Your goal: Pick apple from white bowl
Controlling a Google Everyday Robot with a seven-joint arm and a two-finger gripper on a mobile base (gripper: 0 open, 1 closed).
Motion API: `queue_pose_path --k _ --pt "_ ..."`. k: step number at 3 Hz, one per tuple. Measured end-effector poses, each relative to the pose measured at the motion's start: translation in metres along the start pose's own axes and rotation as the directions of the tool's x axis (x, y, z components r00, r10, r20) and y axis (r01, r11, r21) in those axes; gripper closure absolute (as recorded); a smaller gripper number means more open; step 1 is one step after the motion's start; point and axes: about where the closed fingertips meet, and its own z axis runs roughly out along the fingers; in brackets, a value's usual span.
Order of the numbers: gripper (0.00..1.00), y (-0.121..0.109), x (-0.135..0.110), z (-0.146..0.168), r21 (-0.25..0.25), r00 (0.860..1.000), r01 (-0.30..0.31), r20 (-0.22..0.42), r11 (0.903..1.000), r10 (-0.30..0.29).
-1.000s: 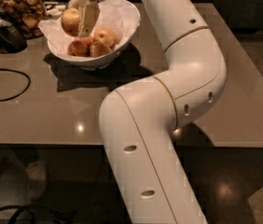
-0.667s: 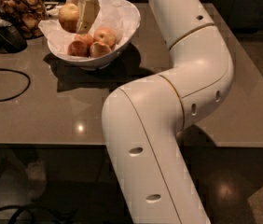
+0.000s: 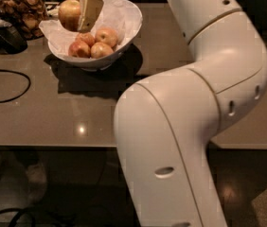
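Note:
The white bowl (image 3: 126,30) stands on the table at the upper left, lined with crumpled white paper. Four smaller reddish-yellow apples (image 3: 98,42) lie in it. My gripper (image 3: 76,11) is at the top left, above the bowl's left rim. It is shut on the apple (image 3: 69,14), which has a red-orange blush over yellow skin and hangs clear of the bowl. A cream-coloured finger (image 3: 90,11) covers the apple's right side. The other finger is hidden behind the apple.
A glass jar of brown snacks (image 3: 22,11) stands at the far left behind the bowl. A dark object (image 3: 1,32) lies beside it. A black cable (image 3: 5,86) loops on the grey table (image 3: 76,112). My white arm (image 3: 195,117) fills the right half.
The gripper has lifted the apple up out of the bowl and slightly left. The four other apples stay in the bowl.

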Motion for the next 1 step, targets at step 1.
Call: queue_pose_path --k 1 --pt "1.00 0.0151 -0.0226 -0.0187 0.017 0.999 0.002 -0.033 0.9999 -0.002"
